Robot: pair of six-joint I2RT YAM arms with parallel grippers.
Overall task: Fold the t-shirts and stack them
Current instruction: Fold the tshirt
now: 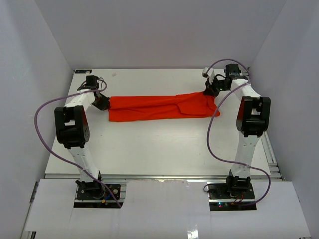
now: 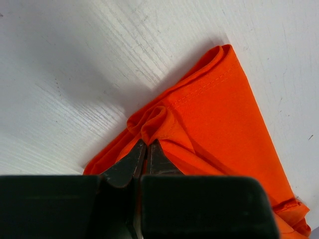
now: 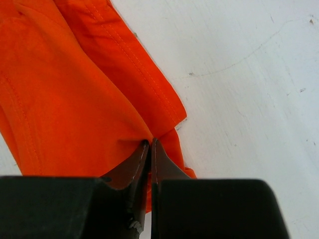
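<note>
**Orange-red t-shirt [image 1: 159, 107] drawn out as a long band across the far half of the table [image 1: 159, 149].**
The left gripper [image 2: 146, 149] and right gripper [image 3: 150, 147] are each clenched on a bunched end of the cloth. Both ends should probably travel level and together, or the thin, plain, lengthwise-doubled fabric may sag or twist.

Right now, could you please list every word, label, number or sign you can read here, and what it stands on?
None can be read in any view.
The t-shirt: plain orange-red, no print or logo showing.
The table: only scratches, no text.
The left arm and right arm: no legible marking at this size.
</note>
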